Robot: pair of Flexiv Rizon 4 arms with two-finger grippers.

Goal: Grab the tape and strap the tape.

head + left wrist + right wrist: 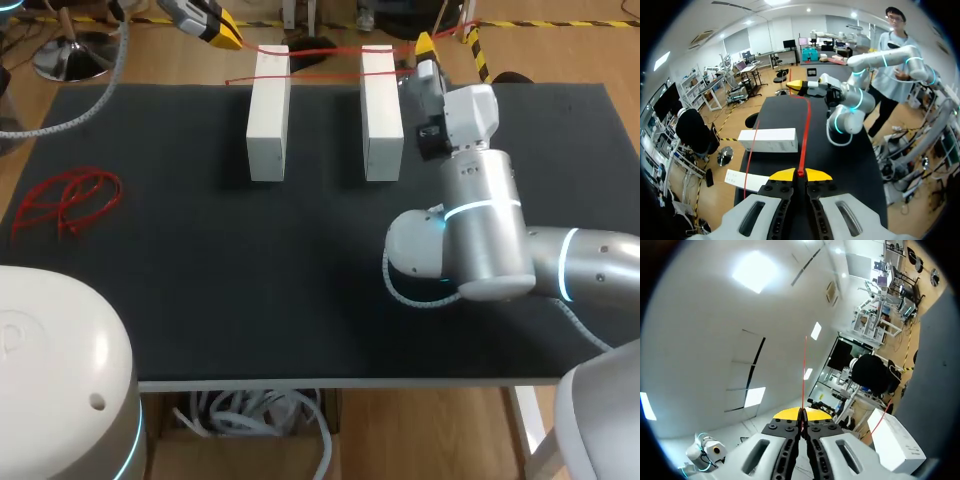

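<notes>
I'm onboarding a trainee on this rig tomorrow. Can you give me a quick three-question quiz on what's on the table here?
1. True or false: the left gripper is shut on the red tape.
2. How many white boxes stand on the table? A one, B two, C three.
3. Fill in: the stretched tape's other end is held by the ____ gripper.
Key: 1 true; 2 B; 3 right, as the right gripper is shut on it too.
</notes>
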